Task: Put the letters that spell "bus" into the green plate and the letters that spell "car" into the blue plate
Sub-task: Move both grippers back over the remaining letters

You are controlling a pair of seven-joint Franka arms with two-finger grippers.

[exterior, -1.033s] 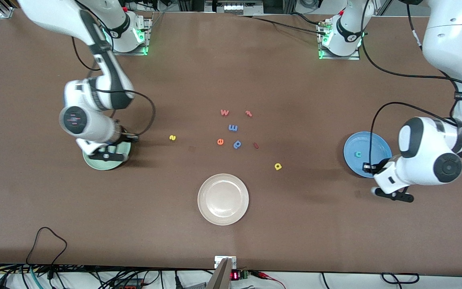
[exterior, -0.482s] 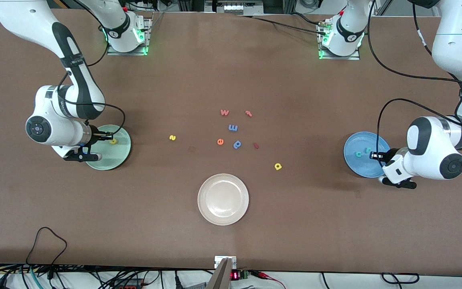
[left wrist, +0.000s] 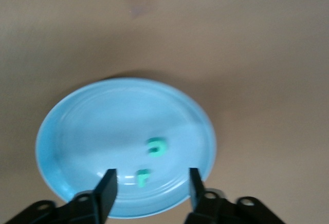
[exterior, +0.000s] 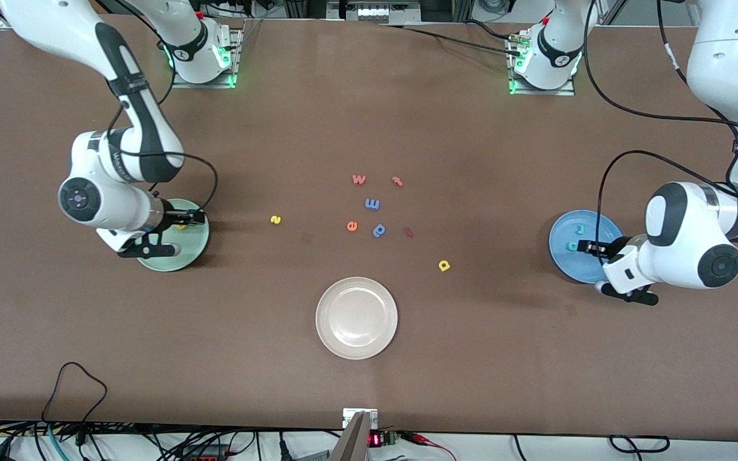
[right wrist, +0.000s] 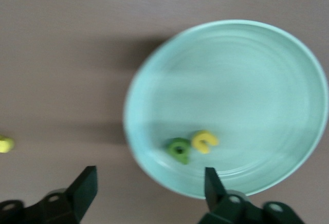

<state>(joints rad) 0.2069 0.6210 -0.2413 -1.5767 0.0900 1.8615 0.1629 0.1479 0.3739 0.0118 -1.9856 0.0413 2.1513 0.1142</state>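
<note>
While c point(left wrist: 156, 146), r point(left wrist: 143, 176) fill blue plate point(left wrist: 77, 131) — b point(right wrist: 179, 149), u point(right wrist: 205, 141) green plate point(right wrist: 247, 75)

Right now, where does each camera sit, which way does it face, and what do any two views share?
Front view: high across the table, facing both bases; shows both arms.
Left wrist view: over the blue plate, left gripper open.
Right wrist view: over the green plate, right gripper open.
Shared: front also shows both plates.
</note>
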